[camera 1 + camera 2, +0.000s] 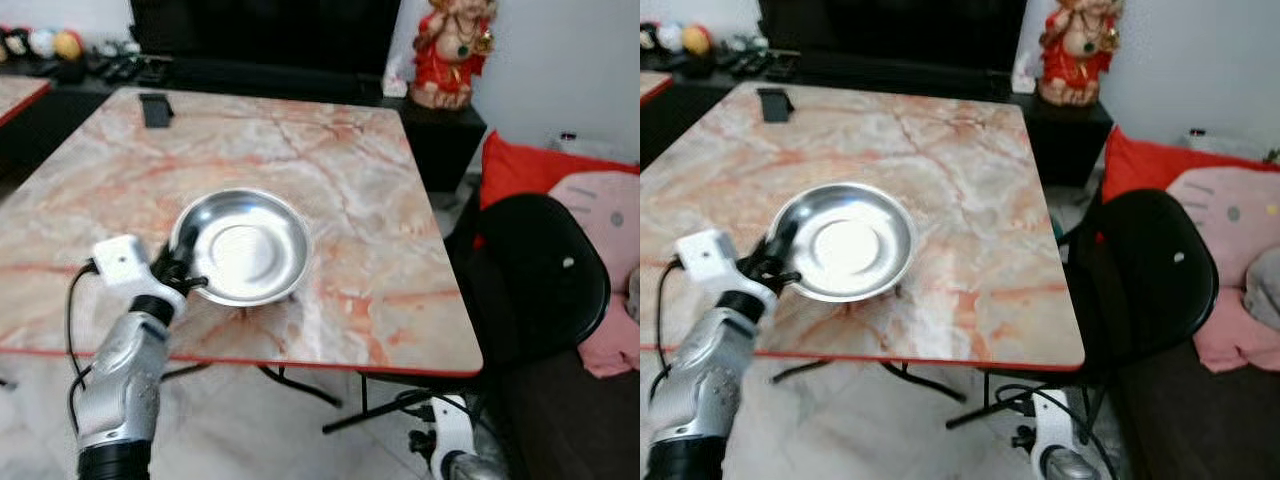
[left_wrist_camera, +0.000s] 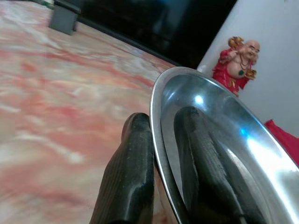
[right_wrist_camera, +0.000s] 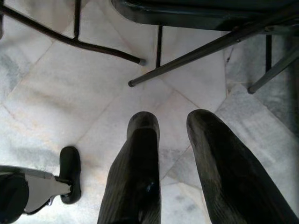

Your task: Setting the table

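Pinching the near-left rim of the steel plate (image 1: 243,247), my left pincer (image 1: 180,272) has one finger (image 2: 201,158) inside the bowl and the other (image 2: 128,172) outside under the lip, so the rim runs edge-on between them. The plate lies ahead and to the right of that pincer, toward the middle of the worktop (image 1: 330,160), and seems tipped up on its far side, facing back toward me. Being round, it has no long axis; I judge the next move turns on lowering it flat before I let go. My right pincer (image 3: 173,140) hangs low by the floor with its fingers parted, holding nothing, well apart from the plate. Farther off, a small dark block (image 1: 156,109) sits near the worktop's far-left corner.
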{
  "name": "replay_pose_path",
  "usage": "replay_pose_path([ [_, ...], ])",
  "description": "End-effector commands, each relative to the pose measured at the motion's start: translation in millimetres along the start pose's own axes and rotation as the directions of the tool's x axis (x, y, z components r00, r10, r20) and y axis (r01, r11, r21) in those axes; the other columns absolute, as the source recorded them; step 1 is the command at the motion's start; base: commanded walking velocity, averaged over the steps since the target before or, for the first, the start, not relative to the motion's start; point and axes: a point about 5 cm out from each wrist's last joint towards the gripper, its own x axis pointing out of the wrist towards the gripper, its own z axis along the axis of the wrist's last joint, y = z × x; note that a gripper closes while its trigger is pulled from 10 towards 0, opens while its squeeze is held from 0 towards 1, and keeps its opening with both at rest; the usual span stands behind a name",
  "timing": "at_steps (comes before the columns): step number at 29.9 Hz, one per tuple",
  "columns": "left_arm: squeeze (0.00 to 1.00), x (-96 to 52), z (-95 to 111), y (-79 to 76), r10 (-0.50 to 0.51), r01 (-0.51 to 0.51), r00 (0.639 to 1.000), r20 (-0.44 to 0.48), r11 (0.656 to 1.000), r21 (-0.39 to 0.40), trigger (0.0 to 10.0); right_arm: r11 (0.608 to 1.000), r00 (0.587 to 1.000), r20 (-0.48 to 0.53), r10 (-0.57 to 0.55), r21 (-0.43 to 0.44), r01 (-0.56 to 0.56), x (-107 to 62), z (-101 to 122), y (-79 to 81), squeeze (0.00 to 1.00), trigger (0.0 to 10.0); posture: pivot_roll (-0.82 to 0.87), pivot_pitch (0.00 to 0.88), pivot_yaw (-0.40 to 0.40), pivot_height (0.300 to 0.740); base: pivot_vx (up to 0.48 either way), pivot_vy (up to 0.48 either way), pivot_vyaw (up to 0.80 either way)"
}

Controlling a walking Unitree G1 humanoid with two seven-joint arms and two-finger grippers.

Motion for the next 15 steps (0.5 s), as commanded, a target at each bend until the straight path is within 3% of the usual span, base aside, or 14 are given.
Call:
replay_pose_path([
  [1, 0.0, 2.3, -1, -10.1, -0.03, 0.03, 1.0, 0.008, 1.0, 0.001, 10.0, 0.999, 0.999, -0.005, -0.033, -0.007, 0.033, -2.6, -2, -12.5, 0.0, 10.0, 0.09, 0.0, -0.093, 0.74, 0.274, 0.0, 0.0],
  [9, 0.0, -4.3, -7, 17.0, 0.111, -0.111, 0.993, -0.043, 0.994, 0.01, 10.0, 0.999, 1.0, -0.011, -0.028, -0.015, 0.028, -2.5, -2, -12.2, 0.0, 10.0, 0.09, 0.0, -0.091, 0.74, 0.034, 0.0, 0.0],
  [15, 0.0, -14.0, -9, 28.9, 0.15, -0.15, 0.986, -0.074, 0.989, 0.011, 10.0, 0.999, 1.0, -0.013, -0.027, -0.023, 0.027, -2.6, -2, -12.5, 0.0, 10.0, 0.1, 0.0, -0.093, 0.74, 0.0, 0.0, 0.0],
])
